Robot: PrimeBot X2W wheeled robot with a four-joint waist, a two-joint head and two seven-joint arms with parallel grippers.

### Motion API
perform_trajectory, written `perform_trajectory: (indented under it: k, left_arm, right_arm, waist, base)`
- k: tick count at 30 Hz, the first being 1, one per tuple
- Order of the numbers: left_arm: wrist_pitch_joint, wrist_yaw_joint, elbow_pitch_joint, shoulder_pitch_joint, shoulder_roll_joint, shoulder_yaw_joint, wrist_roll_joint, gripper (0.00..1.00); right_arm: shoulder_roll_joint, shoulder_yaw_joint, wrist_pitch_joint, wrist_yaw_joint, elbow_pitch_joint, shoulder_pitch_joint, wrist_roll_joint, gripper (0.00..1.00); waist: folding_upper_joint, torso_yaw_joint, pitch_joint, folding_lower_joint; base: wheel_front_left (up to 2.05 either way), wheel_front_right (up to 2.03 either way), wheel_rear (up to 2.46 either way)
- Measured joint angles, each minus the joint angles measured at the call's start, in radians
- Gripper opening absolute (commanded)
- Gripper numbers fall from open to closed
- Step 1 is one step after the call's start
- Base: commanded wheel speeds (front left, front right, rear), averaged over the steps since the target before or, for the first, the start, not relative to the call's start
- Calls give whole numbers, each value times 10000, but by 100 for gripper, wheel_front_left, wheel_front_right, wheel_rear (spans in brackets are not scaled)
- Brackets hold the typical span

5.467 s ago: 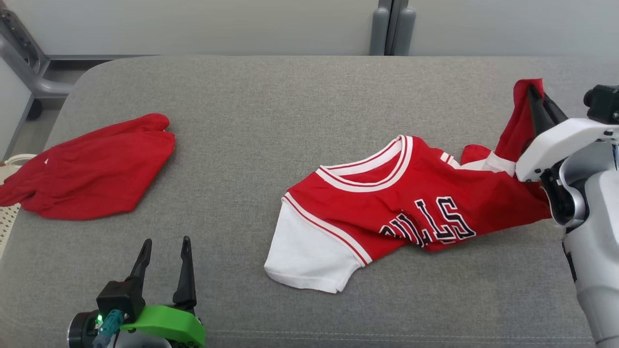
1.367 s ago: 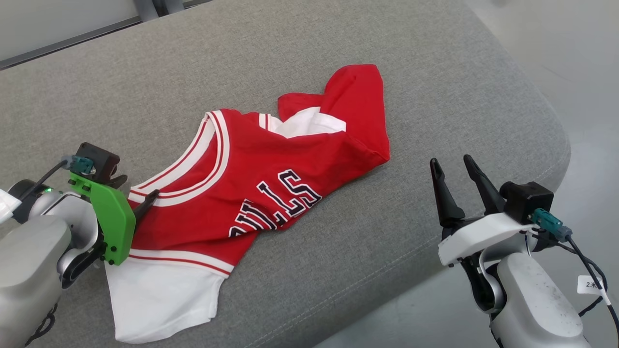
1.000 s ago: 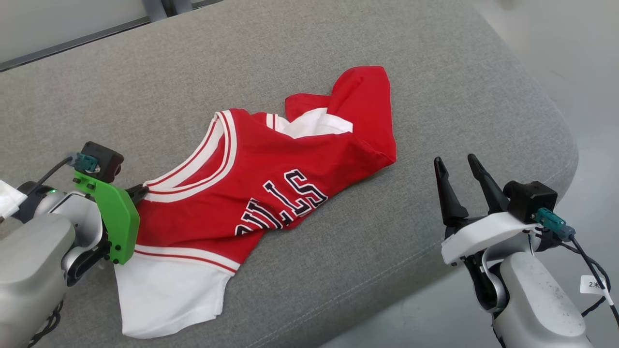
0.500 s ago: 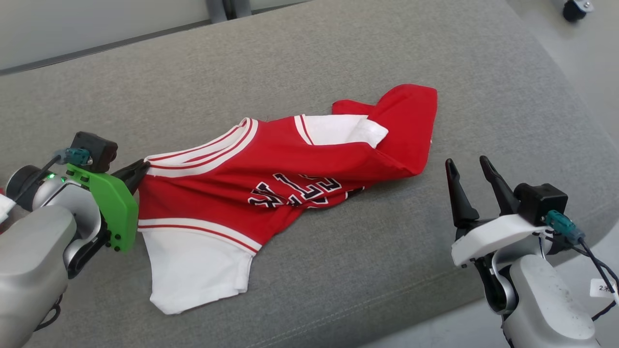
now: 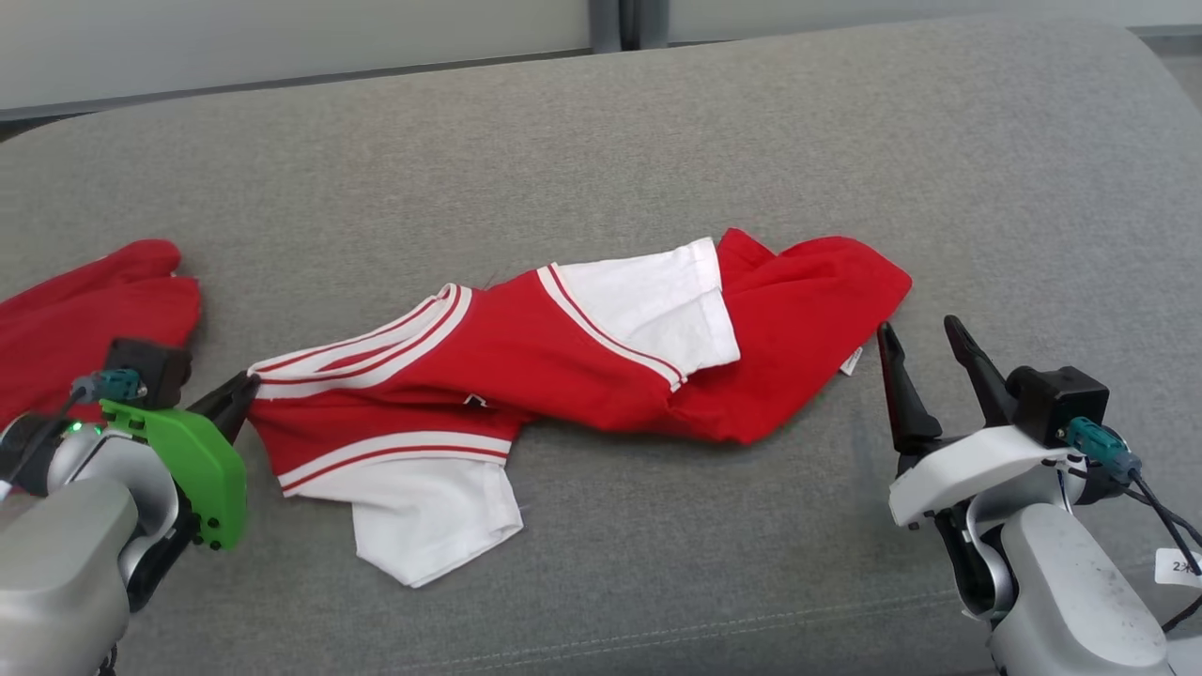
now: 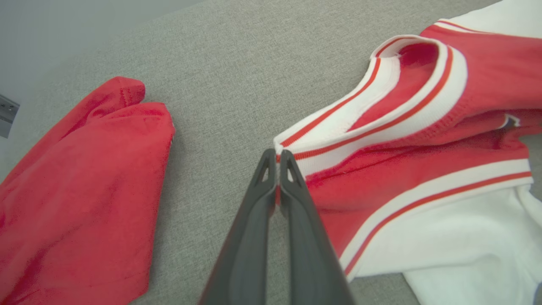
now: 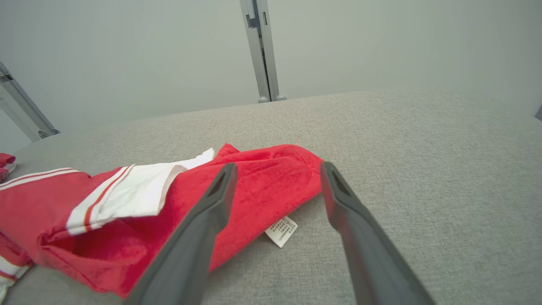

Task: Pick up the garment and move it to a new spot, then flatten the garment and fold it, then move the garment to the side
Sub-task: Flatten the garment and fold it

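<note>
Garment [image 5: 563,366], red-and-white knit, bunched on grey woven worktop [image 5: 657,141]
Its ribbed collar [image 6: 381,114] is pinched by the left hand [image 6: 277,153]; the right hand [image 5: 916,327] is held wide just beside its red hem [image 7: 271,178].

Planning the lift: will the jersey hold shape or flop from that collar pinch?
Probably flops: the jersey lies creased and doubled over, so should hang from the left gripper shut on its collar. Likely light: thin cloth. Its far end by the right gripper may drag.

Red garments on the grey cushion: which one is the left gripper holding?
The red jersey with white sleeves; the left gripper is shut on the edge of its striped collar. The plain red garment beside it lies untouched.
</note>
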Motion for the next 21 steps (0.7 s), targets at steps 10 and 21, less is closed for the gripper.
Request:
perform_trajectory:
  k: [10,21]
  left_arm:
    - [-537,0,186,902,-313,46,-311,0]
    - [-825,539,-196,1107,-721,1356,667,100]
  right_arm:
    - [-59,23,0,2,102,140,-50,100]
    - [-142,88,0,0,148,175,12,100]
  waist:
    - [0,954,-263,0]
    - [0,953,-360,0]
  base:
    - [0,0,0]
    - [0,0,0]
